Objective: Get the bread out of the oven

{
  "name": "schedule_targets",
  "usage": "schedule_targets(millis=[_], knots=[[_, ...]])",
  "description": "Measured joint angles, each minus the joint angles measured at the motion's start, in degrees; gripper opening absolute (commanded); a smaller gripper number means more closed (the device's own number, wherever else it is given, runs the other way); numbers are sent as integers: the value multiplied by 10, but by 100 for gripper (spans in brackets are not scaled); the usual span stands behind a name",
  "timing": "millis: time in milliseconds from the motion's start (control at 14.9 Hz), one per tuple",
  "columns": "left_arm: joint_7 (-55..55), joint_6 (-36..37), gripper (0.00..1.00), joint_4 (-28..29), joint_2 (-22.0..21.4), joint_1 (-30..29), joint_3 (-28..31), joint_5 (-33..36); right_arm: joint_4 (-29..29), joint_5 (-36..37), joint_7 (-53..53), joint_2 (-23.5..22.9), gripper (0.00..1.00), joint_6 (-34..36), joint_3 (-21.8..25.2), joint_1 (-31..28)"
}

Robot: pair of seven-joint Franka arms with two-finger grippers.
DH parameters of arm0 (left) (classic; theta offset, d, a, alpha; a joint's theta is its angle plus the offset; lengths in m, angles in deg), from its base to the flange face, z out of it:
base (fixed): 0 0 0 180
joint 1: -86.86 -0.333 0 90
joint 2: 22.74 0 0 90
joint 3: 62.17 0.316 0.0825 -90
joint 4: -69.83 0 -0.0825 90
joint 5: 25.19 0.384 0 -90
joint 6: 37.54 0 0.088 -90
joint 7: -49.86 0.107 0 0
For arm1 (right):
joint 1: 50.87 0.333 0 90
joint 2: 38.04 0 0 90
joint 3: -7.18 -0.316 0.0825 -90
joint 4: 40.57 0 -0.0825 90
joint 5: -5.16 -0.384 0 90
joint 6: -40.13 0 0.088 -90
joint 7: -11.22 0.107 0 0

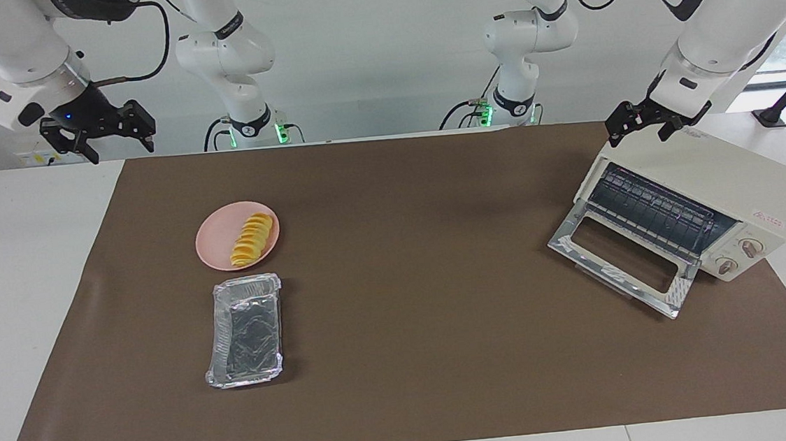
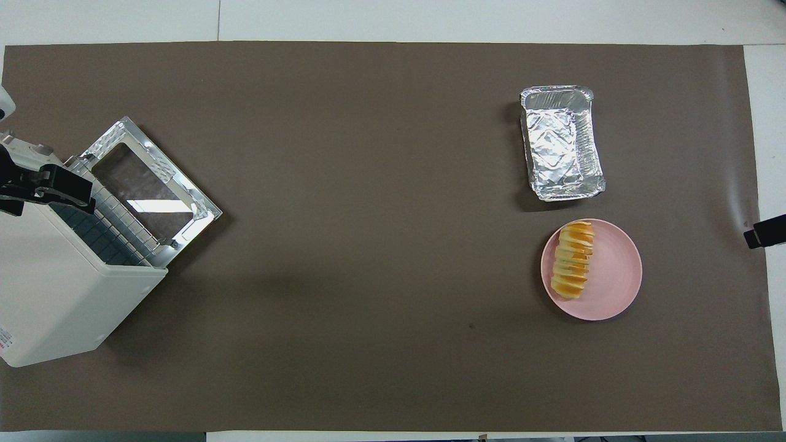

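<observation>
The oven point(image 1: 693, 207) stands open at the left arm's end of the counter point(image 1: 407, 401), the left hand point(image 1: 641, 120) spread empty over it. The bread point(image 1: 252, 240) lies on a plate point(image 1: 216, 245) toward the right arm's end, long axis running away from the robots. The right hand point(image 1: 97, 128), fingers apart, is the closer one.

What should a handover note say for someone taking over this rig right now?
Left claw: open, empty, over the oven's top edge nearest the robots.
Right claw: open, empty, raised past the mat's edge at its own end of the table.
Bread: lying on the pink plate, at the right arm's end.
Foil tray: empty, beside the plate, farther from the robots.
Oven: at the left arm's end, door dropped open, no bread seen on the rack.
Done: bread is out of the oven and plated.
Left: nothing for the bread; perhaps shut the door.
</observation>
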Motion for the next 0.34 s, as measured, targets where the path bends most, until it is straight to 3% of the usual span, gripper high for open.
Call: schedule_targets(millis=[336], knots=[[0,0,100,0,0,0,0,0,8,0,1,0,100,0,0,0]])
